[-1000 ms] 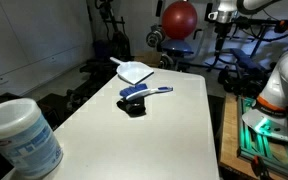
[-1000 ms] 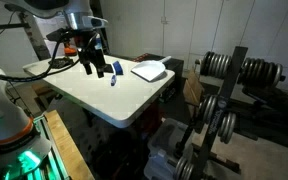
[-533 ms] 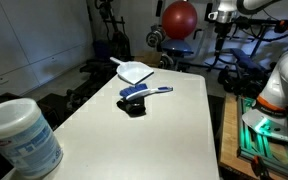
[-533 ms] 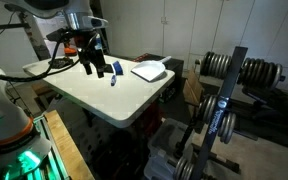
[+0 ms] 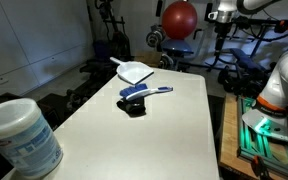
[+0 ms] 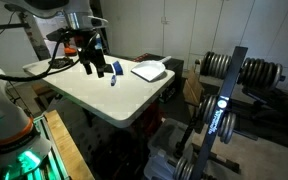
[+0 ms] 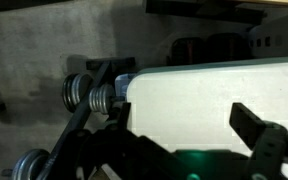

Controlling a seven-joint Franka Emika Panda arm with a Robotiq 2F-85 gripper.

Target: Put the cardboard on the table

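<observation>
The white table (image 5: 169, 125) shows in both exterior views (image 6: 104, 95) and fills the middle of the wrist view (image 7: 199, 95). A tan cardboard sheet shows behind the table in the second exterior view. A thin tan strip (image 7: 284, 4) lies at the top right edge of the wrist view, and I cannot tell what it is. My gripper (image 7: 184, 120) is open and empty, high above the table's end. It also shows in both exterior views (image 5: 221, 38) (image 6: 94, 66), with both dark fingers (image 7: 246, 124) spread wide over the white top.
A white dustpan (image 5: 134, 72) (image 6: 149, 70), a blue brush (image 5: 146, 92) (image 6: 115, 70) and a small black object (image 5: 134, 107) lie on the table. A white tub (image 5: 19, 140) stands at the near corner. Weight racks (image 6: 229, 100) and dumbbells (image 7: 84, 95) stand beside the table.
</observation>
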